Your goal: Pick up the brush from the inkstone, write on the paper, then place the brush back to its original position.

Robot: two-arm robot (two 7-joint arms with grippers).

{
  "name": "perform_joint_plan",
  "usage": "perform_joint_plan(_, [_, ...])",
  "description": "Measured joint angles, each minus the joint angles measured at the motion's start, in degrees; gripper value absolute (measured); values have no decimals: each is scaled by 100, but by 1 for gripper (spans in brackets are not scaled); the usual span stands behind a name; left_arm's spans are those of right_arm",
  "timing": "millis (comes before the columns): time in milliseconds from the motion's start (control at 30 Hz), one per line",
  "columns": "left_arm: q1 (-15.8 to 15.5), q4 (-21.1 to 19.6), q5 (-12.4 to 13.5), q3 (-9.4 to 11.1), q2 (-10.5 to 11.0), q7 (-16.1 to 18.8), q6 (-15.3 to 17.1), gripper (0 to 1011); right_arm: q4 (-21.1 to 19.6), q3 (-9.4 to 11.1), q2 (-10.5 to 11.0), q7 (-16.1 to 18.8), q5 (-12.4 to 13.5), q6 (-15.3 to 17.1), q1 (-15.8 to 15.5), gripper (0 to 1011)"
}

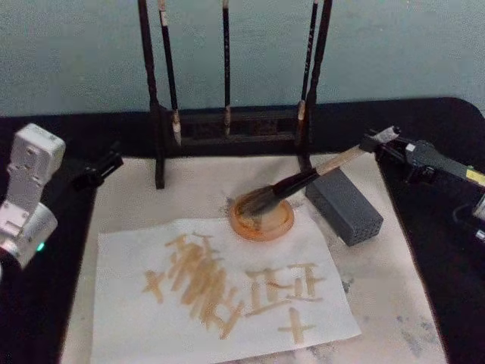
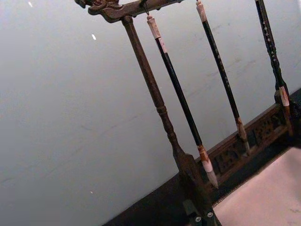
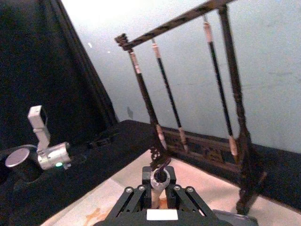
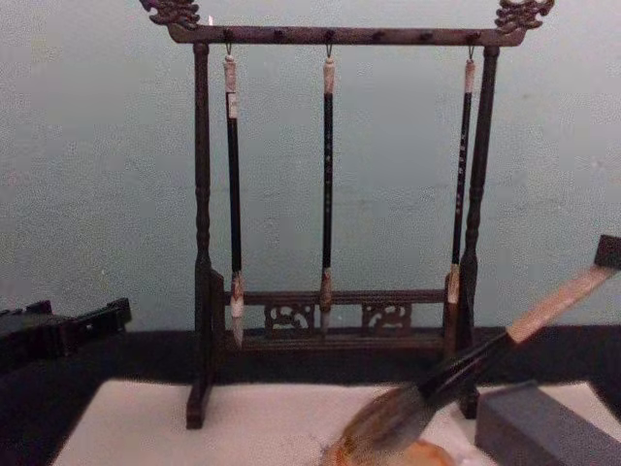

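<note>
The brush [image 1: 303,182] lies slanted, its bushy head in the round orange inkstone [image 1: 261,220] and its tan handle held up above a grey block [image 1: 345,205]. My right gripper [image 1: 390,142] sits at the handle's pale end, shut on it; in the right wrist view the fingers [image 3: 146,175] flank the brush [image 3: 160,181]. The chest view shows the brush [image 4: 456,374] rising to the right. The paper [image 1: 121,303], marked with tan strokes, lies in front of the inkstone. My left gripper [image 1: 97,171] is parked over the black cloth at the left.
A dark wooden rack [image 1: 227,125] with three slim hanging brushes stands behind the inkstone. The paper rests on a cream felt mat [image 1: 394,303] stained grey at the right. Black cloth [image 1: 447,250] borders the mat on both sides.
</note>
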Motion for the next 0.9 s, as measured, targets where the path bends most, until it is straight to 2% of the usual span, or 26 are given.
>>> perform_joint_plan(433, [0, 0, 0, 0, 0, 1, 0, 1002, 660, -161, -209, 116, 193, 40, 267, 168])
perform_joint_plan(900, [0, 0, 0, 0, 0, 1, 0, 1002, 1017, -256, -311, 172, 216, 73, 425, 169])
